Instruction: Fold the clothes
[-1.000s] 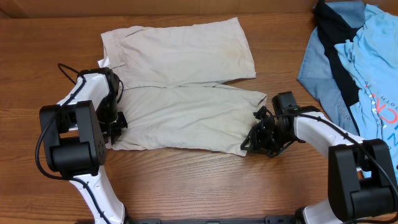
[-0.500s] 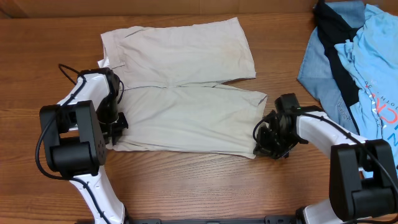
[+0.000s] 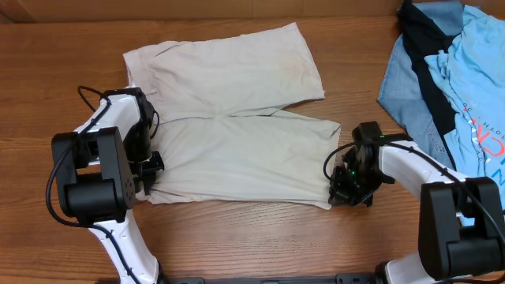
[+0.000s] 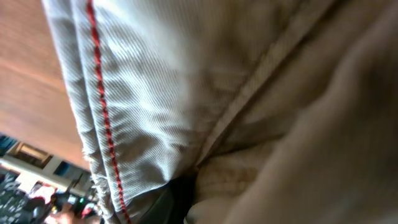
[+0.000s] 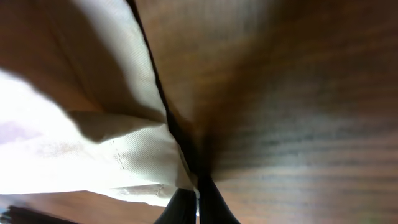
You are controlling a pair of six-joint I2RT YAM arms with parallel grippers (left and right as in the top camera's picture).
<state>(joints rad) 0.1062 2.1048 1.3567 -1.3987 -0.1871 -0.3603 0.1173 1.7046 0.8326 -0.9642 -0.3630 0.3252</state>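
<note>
The beige shorts [image 3: 237,118] lie flat on the wooden table, one leg toward the back, the other toward the front. My left gripper [image 3: 147,177] is part open around the waistband corner at the near left; the left wrist view is filled with ribbed beige cloth [image 4: 186,93] with a red stitch line. My right gripper [image 3: 341,192] is shut on the hem corner of the near leg; the right wrist view shows the pale hem [image 5: 112,155] pinched between my dark fingers [image 5: 196,208] just above the wood.
A heap of blue and black clothes [image 3: 450,71] lies at the right back of the table. Bare wood [image 3: 252,237] runs along the front edge.
Both grippers have pulled the near leg toward the front edge. The right gripper moved right and forward, stretching the hem. The back leg shifted slightly left.
</note>
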